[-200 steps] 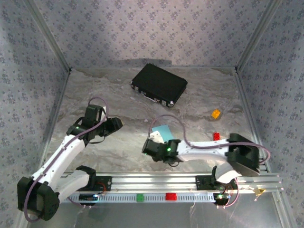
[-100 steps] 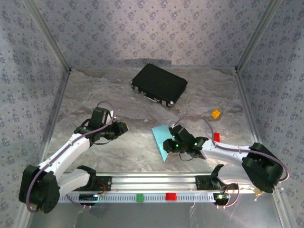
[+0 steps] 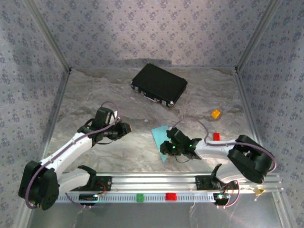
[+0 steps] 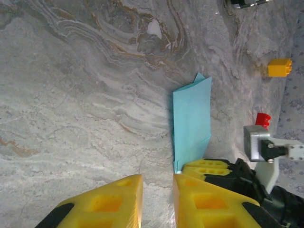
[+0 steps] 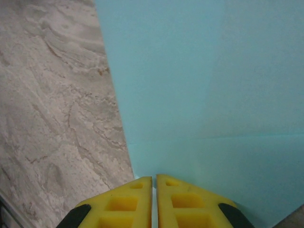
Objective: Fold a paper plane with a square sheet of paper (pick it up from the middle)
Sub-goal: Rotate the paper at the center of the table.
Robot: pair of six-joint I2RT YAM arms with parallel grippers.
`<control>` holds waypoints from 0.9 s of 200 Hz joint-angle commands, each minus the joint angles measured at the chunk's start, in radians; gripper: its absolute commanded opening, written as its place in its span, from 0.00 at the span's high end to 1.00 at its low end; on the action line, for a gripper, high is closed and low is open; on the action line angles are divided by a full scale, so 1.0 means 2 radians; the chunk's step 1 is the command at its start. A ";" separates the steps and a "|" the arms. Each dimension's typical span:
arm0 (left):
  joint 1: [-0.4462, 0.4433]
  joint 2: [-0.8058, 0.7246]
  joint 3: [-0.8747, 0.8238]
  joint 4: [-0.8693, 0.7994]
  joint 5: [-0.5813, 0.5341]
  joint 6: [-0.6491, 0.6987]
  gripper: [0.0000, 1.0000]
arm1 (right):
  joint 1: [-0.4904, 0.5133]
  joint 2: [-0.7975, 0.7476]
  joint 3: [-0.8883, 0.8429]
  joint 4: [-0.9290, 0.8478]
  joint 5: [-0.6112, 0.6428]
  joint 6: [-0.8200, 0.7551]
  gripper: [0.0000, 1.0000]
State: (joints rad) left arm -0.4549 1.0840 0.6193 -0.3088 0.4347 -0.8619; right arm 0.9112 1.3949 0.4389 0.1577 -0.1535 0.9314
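Pale floral-patterned walls (image 3: 152, 28), grey marbled tabletop (image 3: 118, 99), aluminium rail (image 3: 156, 178) along near edge

The left arm (image 3: 66, 151) and the right arm (image 3: 214, 149) are built from smooth white links joined by bulky black joint housings (image 3: 37, 187), and a thin mauve cable (image 3: 109, 103) is looped loosely along each. The left gripper (image 4: 157, 183) and the right gripper (image 5: 154, 179) are fitted with blocky yellow plastic fingers (image 5: 124, 205), into which rectangular pockets are moulded and against whose outer bases black pieces are set. Small green lights (image 3: 174, 147) are seen glowing on the black wrist of the right arm.
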 commanded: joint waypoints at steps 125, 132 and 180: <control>-0.032 0.058 0.008 0.074 0.047 -0.016 0.86 | 0.079 0.039 0.053 0.042 0.117 0.205 0.88; -0.037 0.066 0.012 0.077 0.049 -0.016 0.87 | 0.077 0.030 0.056 0.019 0.125 0.195 0.87; -0.070 0.122 0.059 0.082 0.045 -0.004 0.90 | 0.037 -0.017 0.031 -0.012 0.108 0.158 0.87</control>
State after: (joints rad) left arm -0.5709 1.2900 0.6624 -0.1783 0.5091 -0.8837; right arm 1.0180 1.4067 0.5251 0.2108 0.0483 1.3003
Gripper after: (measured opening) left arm 0.109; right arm 0.134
